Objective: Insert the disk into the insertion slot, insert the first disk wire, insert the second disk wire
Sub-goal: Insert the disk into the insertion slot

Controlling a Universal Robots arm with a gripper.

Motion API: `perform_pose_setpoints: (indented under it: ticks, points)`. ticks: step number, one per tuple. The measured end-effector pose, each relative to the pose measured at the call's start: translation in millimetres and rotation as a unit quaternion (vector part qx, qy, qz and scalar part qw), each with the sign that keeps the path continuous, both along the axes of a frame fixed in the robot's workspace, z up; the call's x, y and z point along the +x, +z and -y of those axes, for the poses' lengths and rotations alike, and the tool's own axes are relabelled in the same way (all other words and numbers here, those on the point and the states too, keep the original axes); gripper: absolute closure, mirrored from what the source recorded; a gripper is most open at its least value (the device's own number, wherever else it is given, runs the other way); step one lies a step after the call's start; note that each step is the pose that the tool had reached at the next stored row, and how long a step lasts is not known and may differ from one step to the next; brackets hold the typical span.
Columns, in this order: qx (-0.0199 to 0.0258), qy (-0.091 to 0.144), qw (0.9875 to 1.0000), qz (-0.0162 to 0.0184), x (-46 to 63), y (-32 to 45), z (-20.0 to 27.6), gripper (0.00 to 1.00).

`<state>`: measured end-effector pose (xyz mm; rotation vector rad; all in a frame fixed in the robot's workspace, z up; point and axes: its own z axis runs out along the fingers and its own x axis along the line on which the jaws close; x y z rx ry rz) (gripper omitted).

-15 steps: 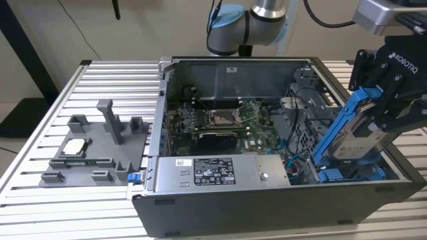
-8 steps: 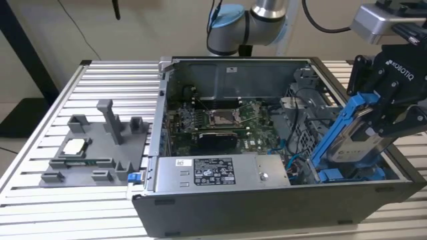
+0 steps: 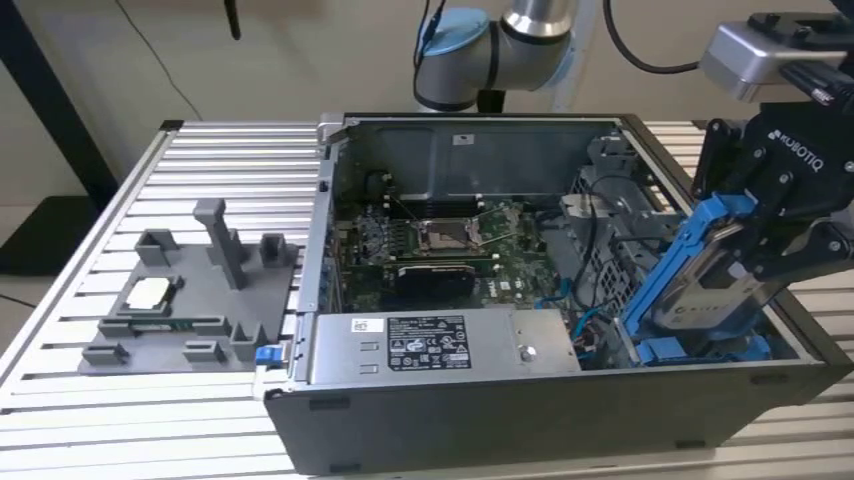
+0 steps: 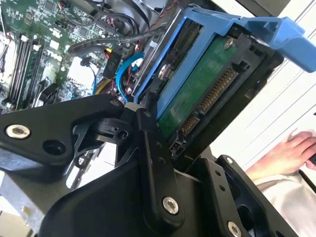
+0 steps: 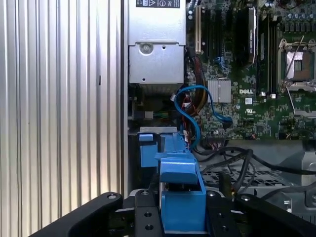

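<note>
so, tilted disk [image 3: 705,292] pinched in the hand [image 3: 750,248], low end over insertion slot [image 3: 701,350]

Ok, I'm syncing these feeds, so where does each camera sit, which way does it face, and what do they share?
Exterior view: off the arm, looking down into the open computer case; shows the arm and gripper.
First wrist view: on the wrist, facing down past the fingers onto the motherboard.
Second wrist view: on the wrist, close on the disk's underside between the fingers.
Shared: all show the disk.
</note>
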<state>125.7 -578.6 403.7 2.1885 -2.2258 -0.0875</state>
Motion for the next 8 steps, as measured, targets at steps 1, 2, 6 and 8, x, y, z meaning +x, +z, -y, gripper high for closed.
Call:
perform_pose_setpoints:
  ticks: [1,2,6,8]
  points:
    - [0.0,0.0,1.0,-0.0002,0.0,-3.6,0.0,0.67]
    - [-0.0001,0.0,1.0,-0.0005,0.1,-5.2,0.0,0.67]
    - [-0.0001,0.0,1.0,-0.0006,0.0,-5.4,0.0,0.66]
    - [-0.0001,0.0,1.0,-0.0006,0.0,-5.5,0.0,0.6]
